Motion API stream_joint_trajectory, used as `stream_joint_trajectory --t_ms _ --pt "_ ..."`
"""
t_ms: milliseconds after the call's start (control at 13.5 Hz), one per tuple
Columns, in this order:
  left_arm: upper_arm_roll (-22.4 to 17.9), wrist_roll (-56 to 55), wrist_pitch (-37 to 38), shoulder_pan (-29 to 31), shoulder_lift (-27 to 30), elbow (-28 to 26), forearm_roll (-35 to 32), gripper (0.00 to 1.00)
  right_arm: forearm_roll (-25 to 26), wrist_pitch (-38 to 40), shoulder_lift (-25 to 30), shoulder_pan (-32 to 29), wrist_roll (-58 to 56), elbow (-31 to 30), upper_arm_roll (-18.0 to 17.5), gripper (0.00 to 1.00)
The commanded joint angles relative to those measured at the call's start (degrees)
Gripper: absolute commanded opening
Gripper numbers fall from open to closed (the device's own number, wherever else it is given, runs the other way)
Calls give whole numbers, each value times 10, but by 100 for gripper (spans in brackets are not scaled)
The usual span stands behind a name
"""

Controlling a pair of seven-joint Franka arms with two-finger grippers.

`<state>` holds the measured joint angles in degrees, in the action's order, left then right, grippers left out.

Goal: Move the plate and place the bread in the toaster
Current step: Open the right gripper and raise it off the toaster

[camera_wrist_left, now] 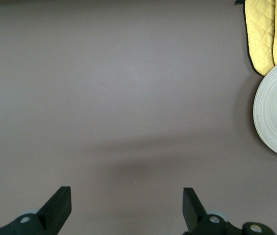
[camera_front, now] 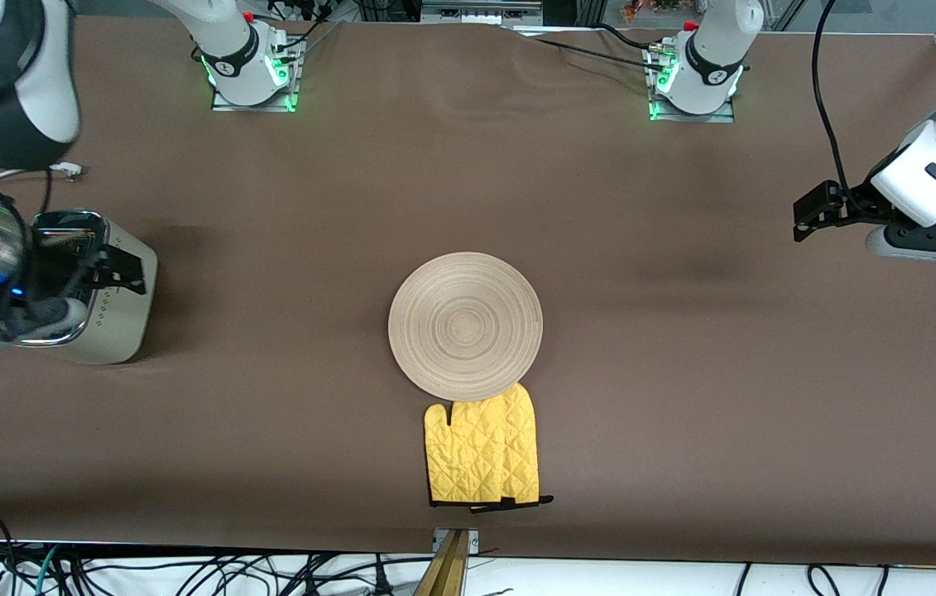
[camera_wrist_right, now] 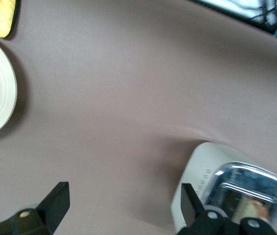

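Front view shows the plate point(camera_front: 465, 325) mid-table, its edge over a yellow mitt point(camera_front: 482, 449), stiff and light, best pinched at its rim; bread point(camera_wrist_right: 252, 207) sits in the toaster point(camera_front: 108, 308); right gripper point(camera_wrist_right: 123, 205) and left gripper point(camera_wrist_left: 126, 203) both spread apart, empty

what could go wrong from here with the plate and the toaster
1. The plate overlaps the finger end of the yellow oven mitt, so it may sit unevenly and could slide or tip if nudged.
2. The open right gripper hangs high over the toaster; a careless move down might knock it.
3. Something tan shows in a toaster slot, probably the bread; whether it sits fully down cannot be told. The open left gripper waits over bare table.
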<state>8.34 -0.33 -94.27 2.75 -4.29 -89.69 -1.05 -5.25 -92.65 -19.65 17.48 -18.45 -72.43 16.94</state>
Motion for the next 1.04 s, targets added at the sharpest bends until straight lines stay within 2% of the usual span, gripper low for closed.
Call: stream_joint_trajectory --t_ms 0,222,370,593,963 --pt "1 1 9 1 -7 17 13 100 33 -23 77 -63 5 -84 -87 100" --pt "1 1 9 1 -7 17 13 100 43 -45 122 -135 6 -160 -145 100" --pt "1 1 9 1 -7 17 13 100 43 -51 139 -153 10 -187 -151 100" --pt "1 1 10 1 -6 17 13 100 45 -43 145 -177 83 -186 -167 100" --pt "1 0 10 2 -7 17 14 100 53 -30 151 -188 91 -185 -170 100"
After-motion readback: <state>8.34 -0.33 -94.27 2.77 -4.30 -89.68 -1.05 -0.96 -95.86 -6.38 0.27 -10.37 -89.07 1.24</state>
